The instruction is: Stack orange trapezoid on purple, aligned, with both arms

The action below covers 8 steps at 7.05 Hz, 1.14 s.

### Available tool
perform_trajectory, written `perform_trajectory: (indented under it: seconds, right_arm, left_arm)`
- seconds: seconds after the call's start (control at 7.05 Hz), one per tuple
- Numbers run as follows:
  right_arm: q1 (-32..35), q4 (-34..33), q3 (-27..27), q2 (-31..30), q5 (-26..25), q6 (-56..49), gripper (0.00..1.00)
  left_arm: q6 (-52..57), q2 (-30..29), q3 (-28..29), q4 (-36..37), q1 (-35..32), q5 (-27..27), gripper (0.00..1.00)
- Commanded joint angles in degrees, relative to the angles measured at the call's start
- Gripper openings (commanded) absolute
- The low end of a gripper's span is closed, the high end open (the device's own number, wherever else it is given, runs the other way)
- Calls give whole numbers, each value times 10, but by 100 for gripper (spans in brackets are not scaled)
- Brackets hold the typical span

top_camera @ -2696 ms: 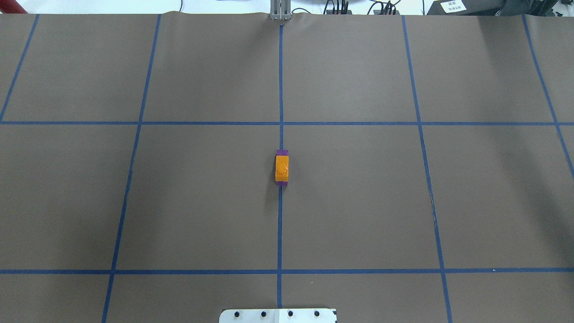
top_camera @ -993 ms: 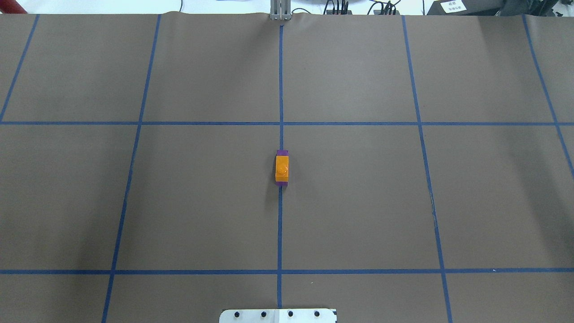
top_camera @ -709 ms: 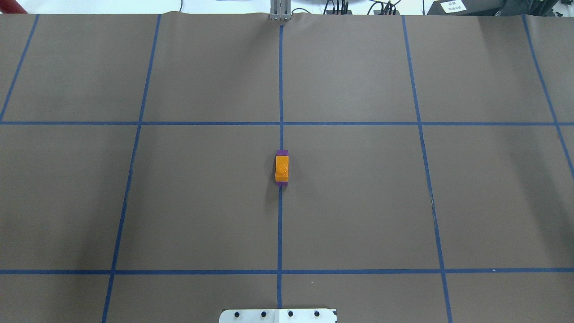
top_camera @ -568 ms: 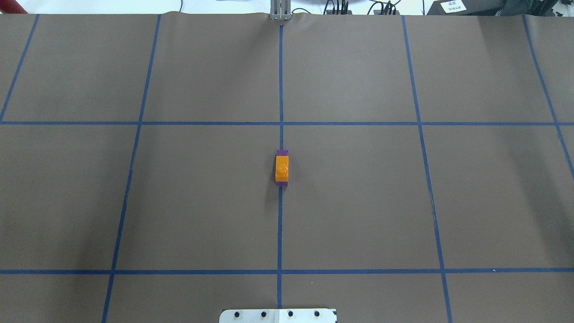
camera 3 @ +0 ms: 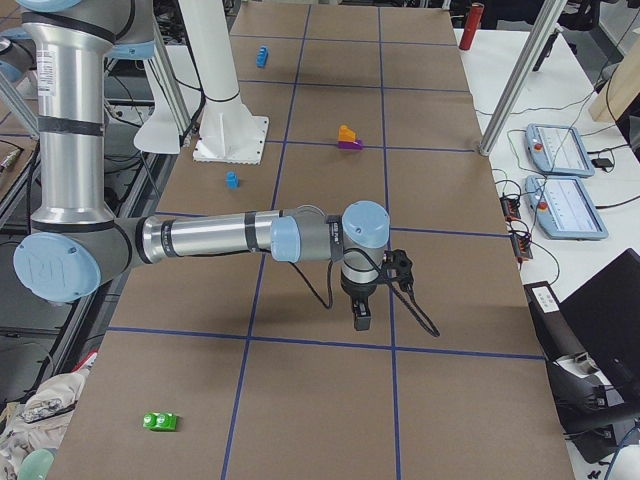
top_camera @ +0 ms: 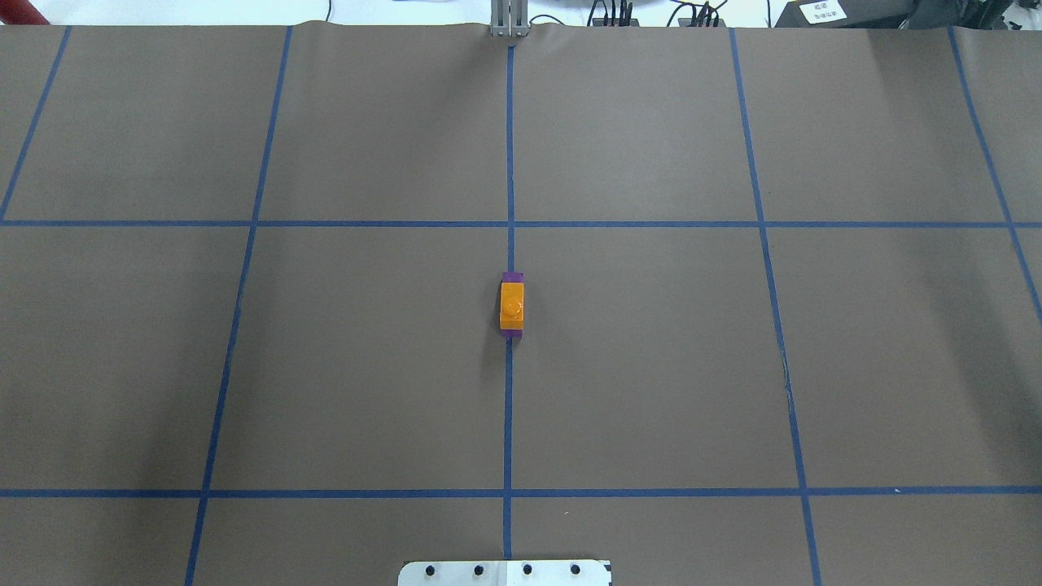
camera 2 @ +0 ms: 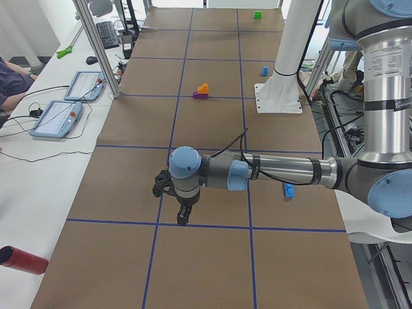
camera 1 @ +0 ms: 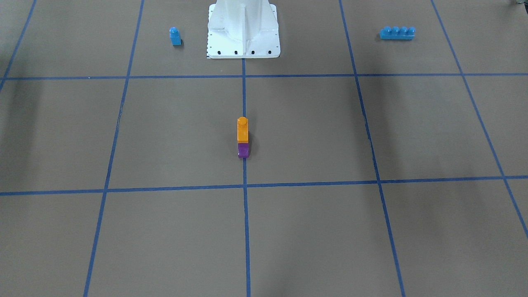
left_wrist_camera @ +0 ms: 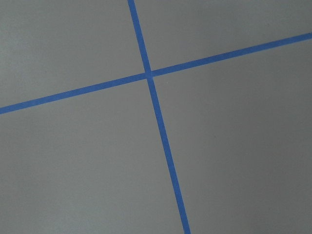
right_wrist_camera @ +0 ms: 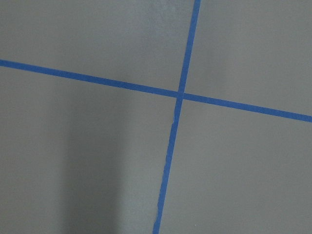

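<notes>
The orange trapezoid (camera 1: pixel 242 131) sits on top of the purple brick (camera 1: pixel 243 150) on the table's centre line, stud up; the stack also shows from overhead (top_camera: pixel 512 306). No gripper touches it. My left gripper (camera 2: pixel 182 215) hangs over the mat far from the stack, seen only in the exterior left view. My right gripper (camera 3: pixel 361 318) hangs over the mat at the other end, seen only in the exterior right view. I cannot tell whether either is open or shut. Both wrist views show only brown mat and blue tape lines.
A small blue single-stud brick (camera 1: pixel 175 36) and a long blue four-stud brick (camera 1: pixel 397 33) lie either side of the white base pedestal (camera 1: pixel 243 29). A green brick (camera 3: pixel 160 422) lies near the mat's end. Tablets (camera 2: pixel 56 119) and a red cylinder (camera 2: pixel 22 260) sit beside the mat.
</notes>
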Motion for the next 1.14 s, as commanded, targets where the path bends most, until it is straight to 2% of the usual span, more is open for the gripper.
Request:
perform_trajectory:
  seconds: [0.0, 0.99]
  right_arm:
    - [-1, 2, 0, 1, 1, 14, 100]
    - [-14, 2, 0, 1, 1, 16, 100]
  left_arm:
    - [-1, 0, -1, 0, -1, -3, 100]
    - [-1, -2, 0, 0, 0, -2, 100]
